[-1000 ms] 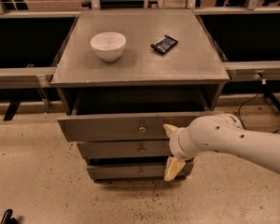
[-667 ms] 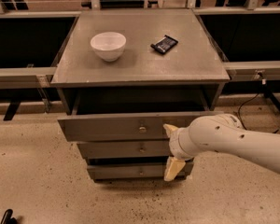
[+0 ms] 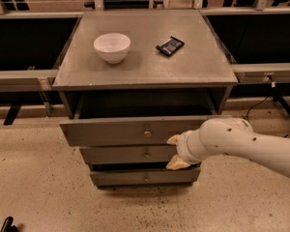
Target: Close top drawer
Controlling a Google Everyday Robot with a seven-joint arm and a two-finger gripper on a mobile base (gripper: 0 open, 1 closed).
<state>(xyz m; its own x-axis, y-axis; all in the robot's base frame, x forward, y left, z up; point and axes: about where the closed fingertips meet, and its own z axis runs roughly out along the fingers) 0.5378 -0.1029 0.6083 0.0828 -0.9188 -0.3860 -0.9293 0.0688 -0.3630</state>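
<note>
Three drawer fronts showed; top drawer (image 3: 106,132) stood pulled out under the bench (image 3: 193,66). Pre-push step: tool (image 3: 174,152), fingers (image 3: 173,139) apart, hung by its front, right of the knob (image 3: 146,134); next needed a straight inward push.

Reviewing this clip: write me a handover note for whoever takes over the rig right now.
The gripper has its fingers open and holds nothing; it sits in front of the drawer fronts, right of the knobs.
The top drawer stands pulled out.
Done: the gripper is at the front; contact cannot be told.
Left: push the top drawer fully in.
</note>
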